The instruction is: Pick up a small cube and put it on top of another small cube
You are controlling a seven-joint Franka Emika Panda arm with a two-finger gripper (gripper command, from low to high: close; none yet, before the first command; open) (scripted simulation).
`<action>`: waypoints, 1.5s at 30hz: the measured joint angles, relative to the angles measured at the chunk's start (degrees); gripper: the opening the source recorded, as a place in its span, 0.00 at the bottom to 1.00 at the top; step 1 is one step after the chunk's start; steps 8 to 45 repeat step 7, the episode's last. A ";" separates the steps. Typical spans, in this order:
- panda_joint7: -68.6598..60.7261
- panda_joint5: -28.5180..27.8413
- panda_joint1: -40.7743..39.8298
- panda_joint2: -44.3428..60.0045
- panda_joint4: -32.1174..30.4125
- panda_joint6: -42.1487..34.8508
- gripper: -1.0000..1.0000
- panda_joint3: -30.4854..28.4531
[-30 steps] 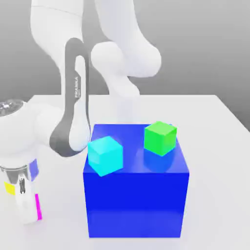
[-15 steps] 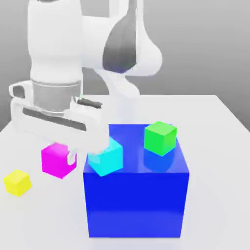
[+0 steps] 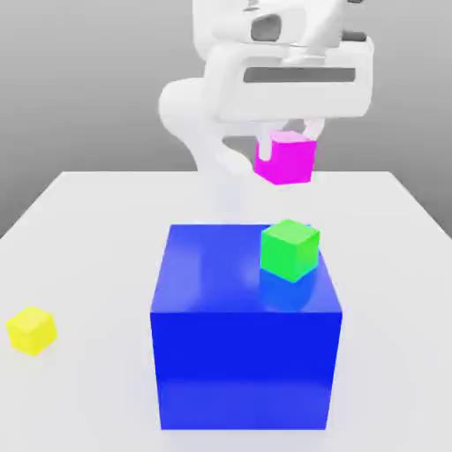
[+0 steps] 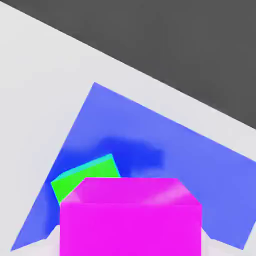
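My gripper point(image 3: 288, 144) is shut on the small magenta cube point(image 3: 285, 160) and holds it in the air, high above the table. The small green cube point(image 3: 290, 250) sits straight below it with a clear gap between them, on the top of the big blue block point(image 3: 243, 353), near that top's far corner on the exterior view's right. In the hand view the magenta cube point(image 4: 130, 215) is close up, with part of the green cube point(image 4: 82, 179) showing past its edge on the blue block's top point(image 4: 150, 135).
A small yellow cube point(image 3: 32, 330) lies on the white table point(image 3: 88, 221) at the exterior view's left. The arm's white links point(image 3: 203, 106) rise behind the blue block.
The gripper has risen from low on the exterior view's left, carrying the magenta cube up and to the right, to above the green cube. The yellow cube has stayed put.
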 joint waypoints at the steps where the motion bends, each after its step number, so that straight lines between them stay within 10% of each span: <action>1: -0.12 0.37 0.12 0.76 -1.43 2.00 0.00 0.07; 3: -0.24 0.75 0.19 2.52 -4.43 6.61 0.00 0.29; 4: -0.28 0.86 0.16 3.09 -5.37 8.10 1.00 0.40; 45: -0.28 0.87 0.16 3.09 -5.37 8.10 1.00 0.40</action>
